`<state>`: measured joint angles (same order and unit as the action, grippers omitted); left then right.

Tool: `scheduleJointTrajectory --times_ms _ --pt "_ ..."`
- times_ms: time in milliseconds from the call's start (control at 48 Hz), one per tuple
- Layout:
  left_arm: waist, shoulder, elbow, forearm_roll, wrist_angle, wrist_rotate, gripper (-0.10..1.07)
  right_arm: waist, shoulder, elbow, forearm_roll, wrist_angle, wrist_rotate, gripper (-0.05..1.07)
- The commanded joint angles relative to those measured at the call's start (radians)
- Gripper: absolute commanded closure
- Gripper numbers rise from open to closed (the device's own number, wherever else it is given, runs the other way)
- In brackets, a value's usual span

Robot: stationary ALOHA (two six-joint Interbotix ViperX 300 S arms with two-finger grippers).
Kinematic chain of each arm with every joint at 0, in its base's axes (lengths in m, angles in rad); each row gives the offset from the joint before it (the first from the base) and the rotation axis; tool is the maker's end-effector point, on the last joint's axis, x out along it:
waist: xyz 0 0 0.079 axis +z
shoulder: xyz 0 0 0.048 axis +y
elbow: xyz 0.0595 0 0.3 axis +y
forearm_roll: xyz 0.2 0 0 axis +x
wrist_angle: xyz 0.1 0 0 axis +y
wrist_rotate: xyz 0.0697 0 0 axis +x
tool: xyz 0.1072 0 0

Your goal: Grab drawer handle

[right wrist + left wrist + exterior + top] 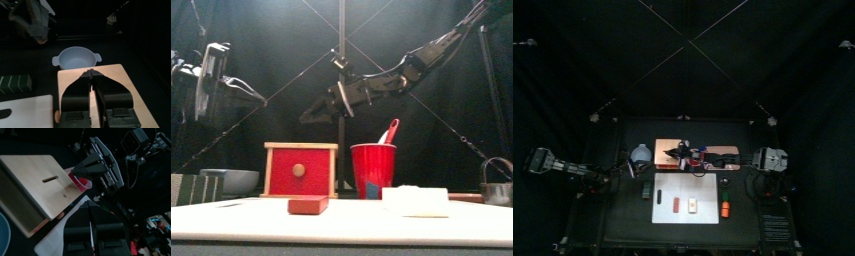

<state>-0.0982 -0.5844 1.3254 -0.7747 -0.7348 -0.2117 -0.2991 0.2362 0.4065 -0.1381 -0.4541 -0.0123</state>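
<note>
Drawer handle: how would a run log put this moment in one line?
right gripper: jaws together, above box | drawer handle: untouched | left arm: raised, left side

Dim pen, lit worktop, soft pictures

Black curtains swallow most light; the worktop (342,232) glows pale along its front edge, and the red cup (373,168) shows bright. The top view is dark and grainy, while the left wrist view is blurred around the wooden box (40,183).

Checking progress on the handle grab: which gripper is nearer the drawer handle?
Right. The right gripper hangs above the box, over the drawer handle. The left gripper is raised off to the box's left, farther away.
</note>
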Motion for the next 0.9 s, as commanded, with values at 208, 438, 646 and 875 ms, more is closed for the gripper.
scheduleJointTrajectory --times_ms 208,438,646,875 --pt "-0.018 0.132 -0.072 0.071 -0.003 -0.138 0.92 -0.028 0.048 -0.061 0.002 0.005 -0.005 1.01" --pt "-0.018 0.287 -0.144 0.110 -0.003 -0.222 0.92 -0.028 0.075 -0.063 0.002 0.005 -0.006 1.01" --pt "-0.018 0.394 -0.201 0.114 -0.003 -0.310 0.78 -0.028 0.100 -0.063 0.000 0.018 -0.008 1.01" --pt "-0.017 0.440 -0.224 0.087 -0.003 -0.489 0.41 -0.028 0.106 -0.067 -0.061 0.049 0.002 1.01"
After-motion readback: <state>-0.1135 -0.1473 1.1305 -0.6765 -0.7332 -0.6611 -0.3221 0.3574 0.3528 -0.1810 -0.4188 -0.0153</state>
